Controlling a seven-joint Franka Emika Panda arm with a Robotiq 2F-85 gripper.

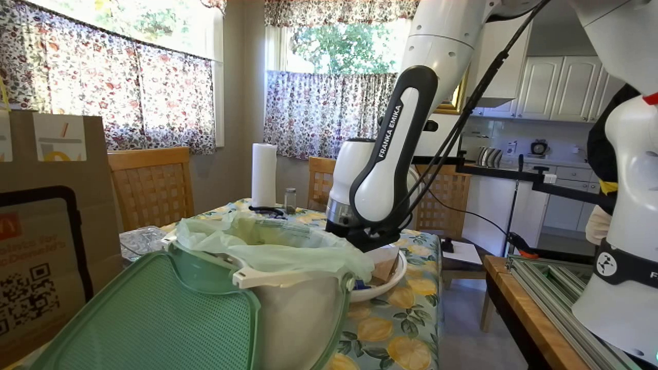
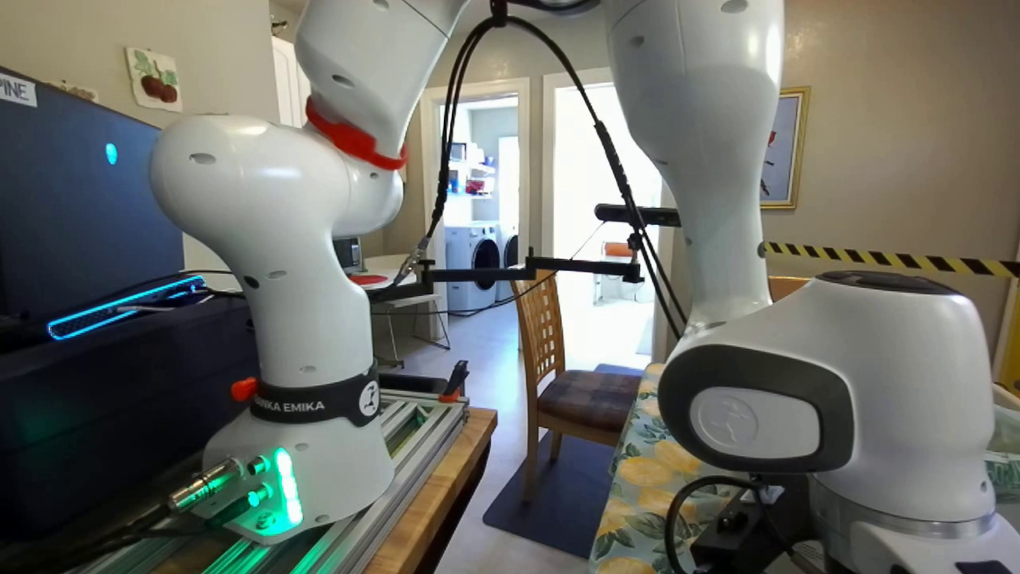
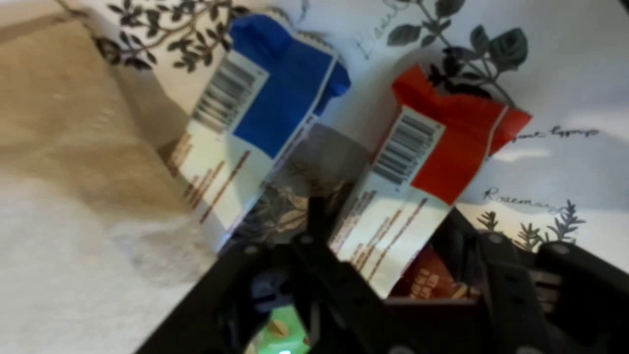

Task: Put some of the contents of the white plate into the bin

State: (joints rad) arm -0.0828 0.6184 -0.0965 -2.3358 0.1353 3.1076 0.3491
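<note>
Nearest in the wrist view, the Robotiq gripper (image 3: 385, 221) hangs over the white plate (image 3: 555, 98), its black fingers (image 3: 339, 280) apart and blurred, one along each long side of a red-topped packet (image 3: 432, 157); whether they touch it cannot be told. That packet lies in the plate, whose surface bears printed herb sprigs (image 3: 510, 49) and the word Rosemary. Just beside it in the plate is a blue-topped packet (image 3: 285, 93), and next to that a piece of brown paper (image 3: 73, 123). Part of a red-brown item (image 3: 426, 275) shows between the fingers; a mostly hidden green item (image 3: 285, 332) shows behind the gripper. White and bent, the Franka Panda arm (image 1: 383, 190), seen in both exterior views, stands above the plate. Just beside the plate is the bin (image 1: 303, 318), an off-white tub lined with a translucent pale-green bag (image 1: 308, 259); a dimpled green panel (image 1: 154, 313) is on the side away from the plate. Under the plate is a lemon-print tablecloth (image 1: 411, 352). Well apart from the plate are a brown McDonald's bag (image 1: 56, 174) and an upright paper-towel roll (image 1: 264, 174).
</note>
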